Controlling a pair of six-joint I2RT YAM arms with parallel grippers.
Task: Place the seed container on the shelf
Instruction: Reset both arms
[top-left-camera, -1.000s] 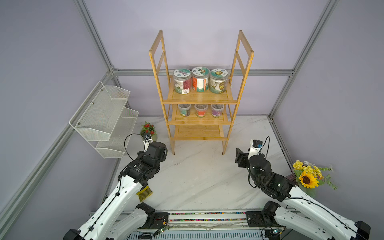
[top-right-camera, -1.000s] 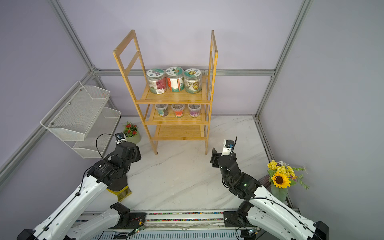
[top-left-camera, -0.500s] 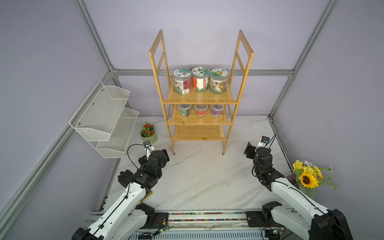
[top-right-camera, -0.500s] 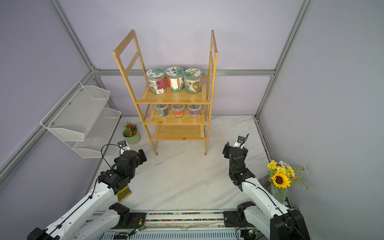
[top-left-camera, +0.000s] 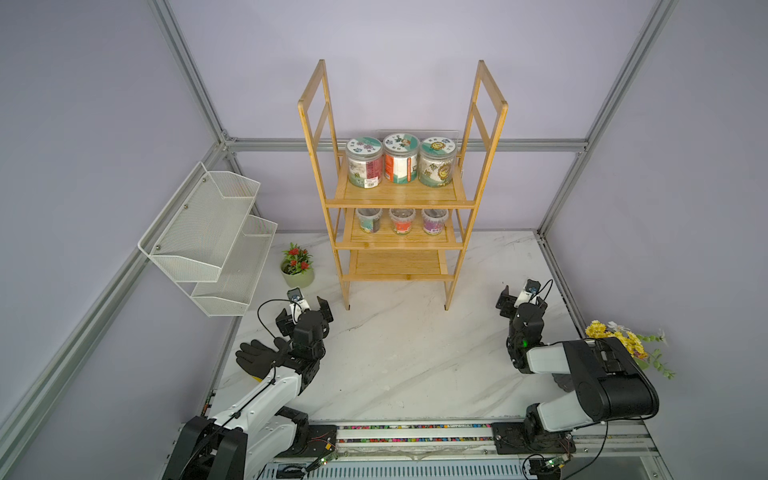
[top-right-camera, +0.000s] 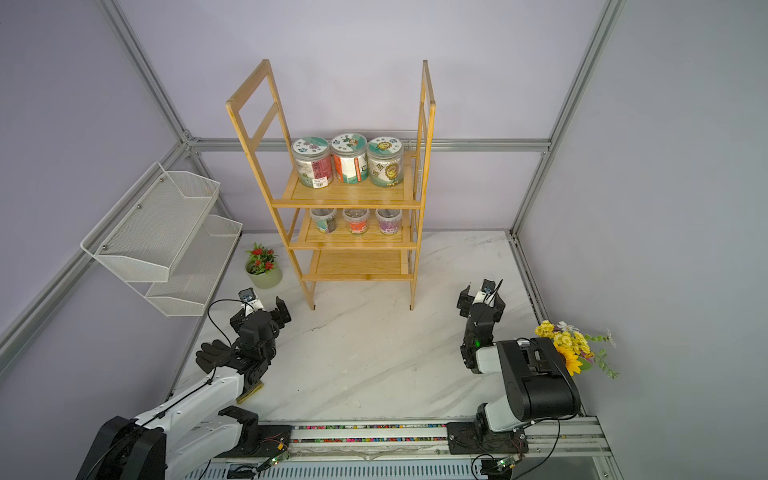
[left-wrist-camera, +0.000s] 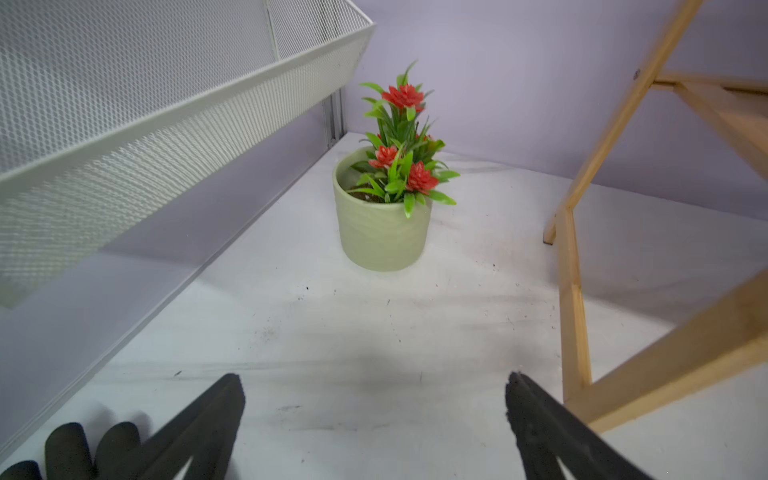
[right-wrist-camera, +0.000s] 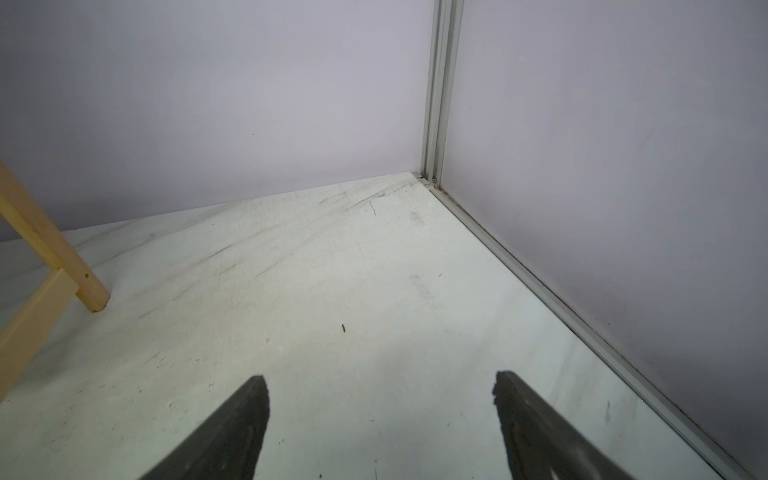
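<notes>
The shelf (top-left-camera: 399, 195) (top-right-camera: 349, 195) is a tall bamboo rack at the back of the marble table. Three clear seed container jars with printed lids (top-left-camera: 400, 158) stand in a row on its top tier, and three small cups (top-left-camera: 402, 219) sit on the middle tier. The bottom tier is bare. My left gripper (top-left-camera: 302, 311) (top-right-camera: 261, 311) (left-wrist-camera: 374, 380) hovers low in front of the shelf's left leg, open and holding nothing. My right gripper (top-left-camera: 523, 300) (top-right-camera: 482, 297) (right-wrist-camera: 379, 378) is near the right wall, also open with nothing in it.
A white wire-mesh basket (top-left-camera: 208, 232) hangs on the left wall. Below it stands a green pot with red flowers (top-left-camera: 297, 270) (left-wrist-camera: 382, 232). A black glove (top-left-camera: 257, 357) lies beside my left arm. A sunflower bunch (top-left-camera: 623, 336) sits at the right edge.
Both arms have bent more at the elbow, the right one folding over to the right wall. Both grippers have stayed open. More of the black glove has come into sight.
</notes>
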